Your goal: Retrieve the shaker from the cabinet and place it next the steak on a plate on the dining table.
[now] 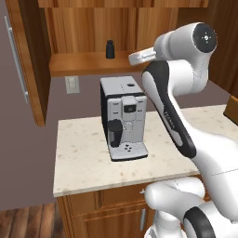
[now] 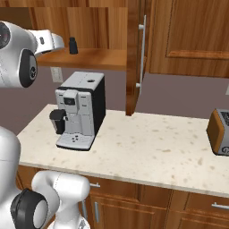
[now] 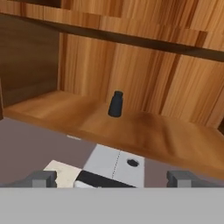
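The small black shaker (image 1: 110, 49) (image 2: 73, 45) (image 3: 115, 104) stands upright on the lower shelf of the open wooden cabinet (image 1: 83, 63) (image 2: 103, 57) (image 3: 166, 135). My gripper (image 3: 113, 179) is open with nothing between its fingers. It is raised to shelf height in front of the cabinet, pointing at the shaker from a short distance. Both cabinet doors stand swung out, the left door (image 1: 29, 60) and the right door (image 2: 133, 58), each with a long silver handle. The steak, the plate and the dining table are out of view.
A grey and black coffee machine (image 1: 123, 118) (image 2: 80, 109) stands on the beige speckled counter (image 1: 83, 160) (image 2: 156, 147) directly under the shelf. An orange toaster (image 2: 219, 132) sits at the far right. A wall outlet (image 1: 72, 84) is under the shelf. Drawers run below the counter.
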